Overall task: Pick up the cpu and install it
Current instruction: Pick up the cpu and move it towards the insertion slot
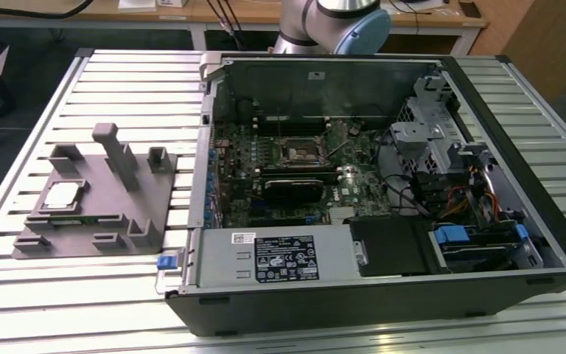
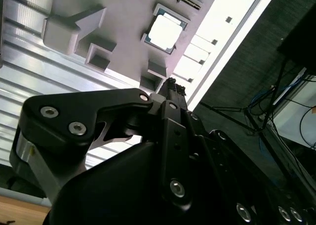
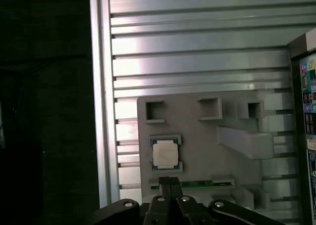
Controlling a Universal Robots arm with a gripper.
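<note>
1. The cpu (image 1: 64,195) is found lying flat in the grey fixture (image 1: 96,205), at the exterior view's left
2. The end effector (image 3: 170,183) is seen pinched narrow and empty, above the fixture, apart from the cpu
3. For pickup, a centred, level grip on the chip's edges is advised

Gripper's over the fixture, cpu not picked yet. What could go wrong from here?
1. The gripper looks shut above the cpu; descending like that, it could strike the chip's top instead of straddling it.
2. The cpu lies flat in the grey fixture with a green strip close beside it; the gripper might catch either.
3. The socket sits inside the open computer case, ringed by parts; clearance for placing looks tight.
</note>
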